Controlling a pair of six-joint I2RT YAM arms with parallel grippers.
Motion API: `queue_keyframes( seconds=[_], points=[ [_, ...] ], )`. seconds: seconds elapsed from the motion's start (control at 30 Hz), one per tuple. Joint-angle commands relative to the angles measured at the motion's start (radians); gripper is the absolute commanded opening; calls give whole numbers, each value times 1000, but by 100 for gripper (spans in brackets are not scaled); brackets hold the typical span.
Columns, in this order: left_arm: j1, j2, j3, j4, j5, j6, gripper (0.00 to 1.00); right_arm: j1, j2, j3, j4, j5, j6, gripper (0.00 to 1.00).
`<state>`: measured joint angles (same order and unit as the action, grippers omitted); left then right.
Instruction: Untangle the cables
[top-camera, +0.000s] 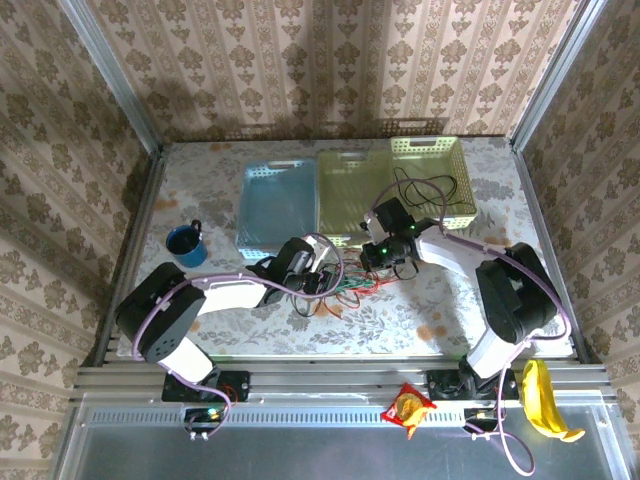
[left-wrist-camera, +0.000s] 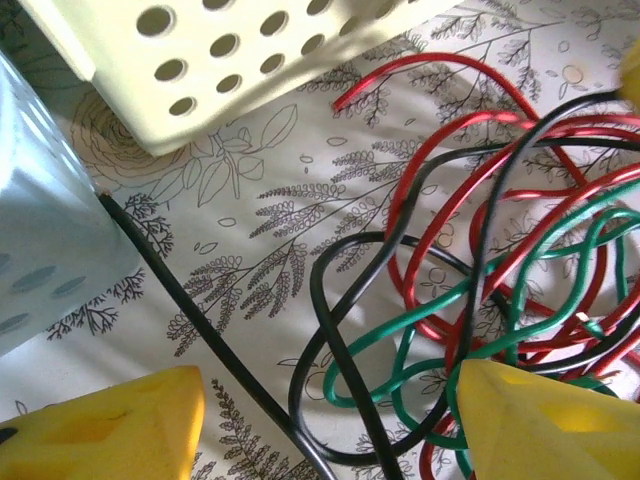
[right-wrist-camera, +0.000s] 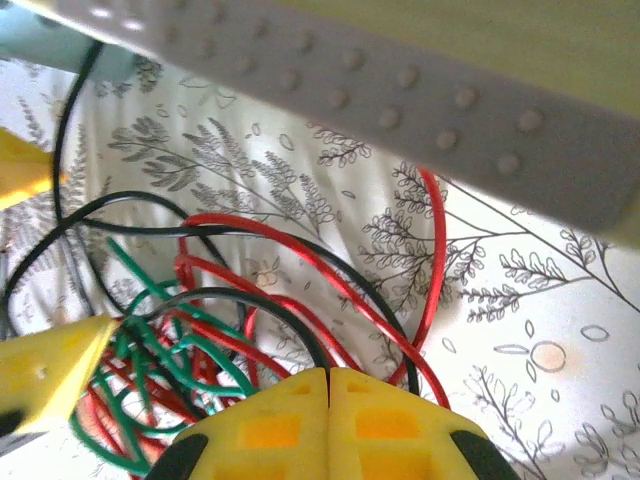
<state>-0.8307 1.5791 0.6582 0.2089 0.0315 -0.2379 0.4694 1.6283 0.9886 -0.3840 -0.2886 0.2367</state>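
A tangle of thin red, green and black cables (top-camera: 350, 285) lies on the flowered tablecloth in front of the baskets. In the left wrist view, red loops (left-wrist-camera: 450, 140), green loops (left-wrist-camera: 400, 345) and a black strand (left-wrist-camera: 340, 330) cross each other. My left gripper (left-wrist-camera: 320, 435) hangs open over the tangle's left side, with black and green strands lying between its yellow fingers (left-wrist-camera: 100, 425). My right gripper (right-wrist-camera: 328, 375) is shut at the tangle's right side. A black cable (right-wrist-camera: 240, 297) arcs down into the seam between its pads, with red cable (right-wrist-camera: 300, 255) and green cable (right-wrist-camera: 170, 365) beside it.
A blue basket (top-camera: 277, 205) and two pale yellow-green baskets (top-camera: 350, 190) (top-camera: 430, 175) stand just behind the tangle; the right one has a black cable lying inside it. A blue mug (top-camera: 186, 245) sits at the left. A snack packet (top-camera: 410, 408) and a banana (top-camera: 548, 400) lie on the front rail.
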Motion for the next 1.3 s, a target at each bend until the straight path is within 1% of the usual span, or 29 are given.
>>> queue_keyframes(
  seconds=[0.0, 0.1, 0.17, 0.3, 0.4, 0.47, 0.57, 0.63, 0.7, 0.8, 0.97, 1.03, 1.07, 1.13, 1.17, 1.2, 1.23, 1.27],
  points=[
    [-4, 33, 26, 9, 23, 25, 68, 2, -127, -4, 36, -3, 15, 0],
    [-5, 57, 26, 12, 22, 29, 68, -3, -210, 4, 48, 31, 38, 0],
    [-3, 70, 26, 16, 25, 29, 69, -7, -272, 10, 60, 75, 49, 0],
    [-3, 84, 22, 20, 25, 29, 69, -29, -376, 21, 88, 197, 75, 0],
    [-4, 81, 13, 22, 19, 26, 71, -52, -451, 34, 96, 318, 84, 0],
    [-3, 77, 5, 23, 18, 24, 72, -78, -500, 49, 101, 389, 87, 0],
    [-5, 70, -7, 28, 15, 20, 72, -137, -553, 74, 118, 428, 89, 0],
    [-5, 65, -14, 30, 16, 20, 72, -180, -561, 104, 120, 456, 98, 0],
    [-5, 62, -15, 33, 18, 21, 73, -221, -537, 128, 121, 487, 102, 0],
    [-7, 57, -14, 32, 22, 23, 73, -268, -449, 166, 128, 531, 108, 0],
    [-7, 23, -7, 18, 15, 25, 76, -307, -245, 240, 191, 633, 129, 0],
    [-8, 5, -3, 14, 15, 23, 77, -316, -133, 275, 212, 682, 136, 0],
    [-8, -5, 0, 8, 16, 24, 78, -323, -86, 295, 216, 697, 142, 0],
    [-9, -28, 5, -1, 16, 25, 81, -337, -10, 336, 191, 685, 157, 1],
    [-9, -40, 9, -6, 18, 25, 82, -343, 20, 357, 167, 672, 166, 9],
    [-9, -53, 12, -12, 18, 25, 83, -345, 36, 369, 146, 659, 171, 25],
    [-8, -70, 14, -18, 15, 23, 84, -345, 46, 375, 128, 641, 171, 37],
    [-8, -87, 12, -20, 9, 18, 85, -344, 43, 369, 118, 624, 171, 41]
  ],
)
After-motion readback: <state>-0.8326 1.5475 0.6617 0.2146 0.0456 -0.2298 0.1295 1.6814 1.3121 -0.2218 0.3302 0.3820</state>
